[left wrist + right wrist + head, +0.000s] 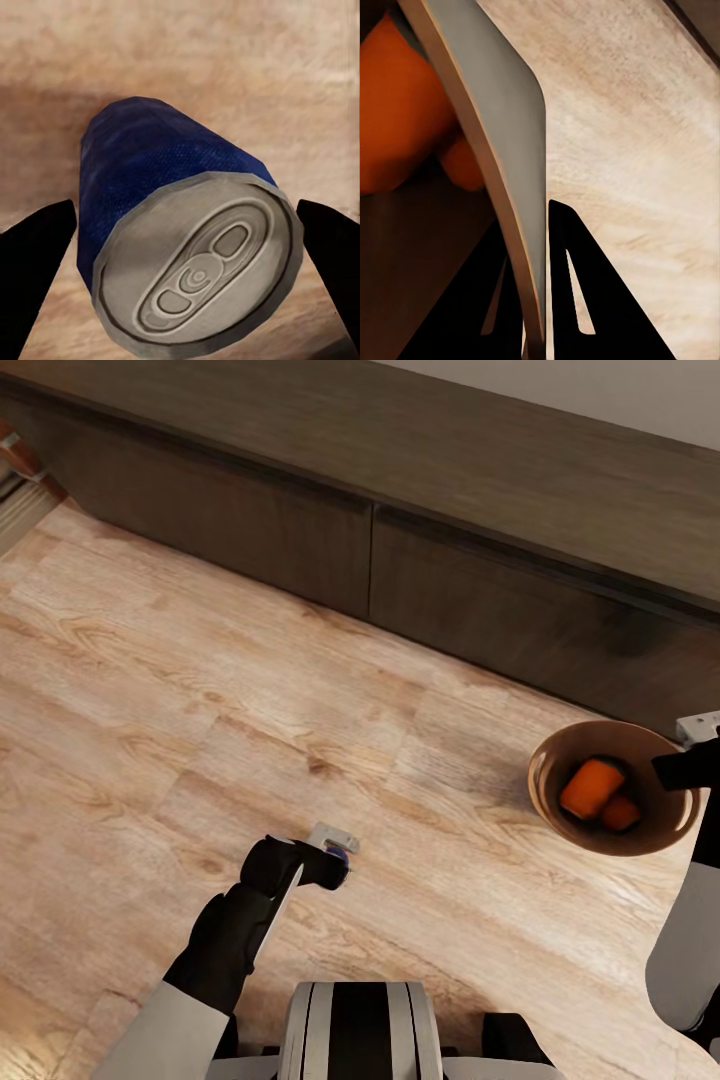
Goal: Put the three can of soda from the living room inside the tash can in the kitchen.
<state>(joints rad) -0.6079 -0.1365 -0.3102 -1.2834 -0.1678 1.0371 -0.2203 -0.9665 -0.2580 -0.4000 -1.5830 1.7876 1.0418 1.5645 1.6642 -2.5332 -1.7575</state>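
My left gripper [333, 857] hangs low over the wood floor, shut on the blue soda can [150, 172]. That can sits between the two dark fingers [37, 262] with its silver top toward the left wrist camera. At the right, the copper-brown trash can [548, 765] is held at its rim by my right gripper [688, 767]. The right wrist view has the gripper's fingers [577, 285] pinched on the bin's thin wall [502, 127]. Two orange cans [592, 788] [620, 814] lie inside the bin.
A long dark low cabinet [400, 550] runs across the back, close behind the trash can. Light wood floor [200, 690] spreads out ahead and to the left. My own base [360, 1030] is at the lower edge.
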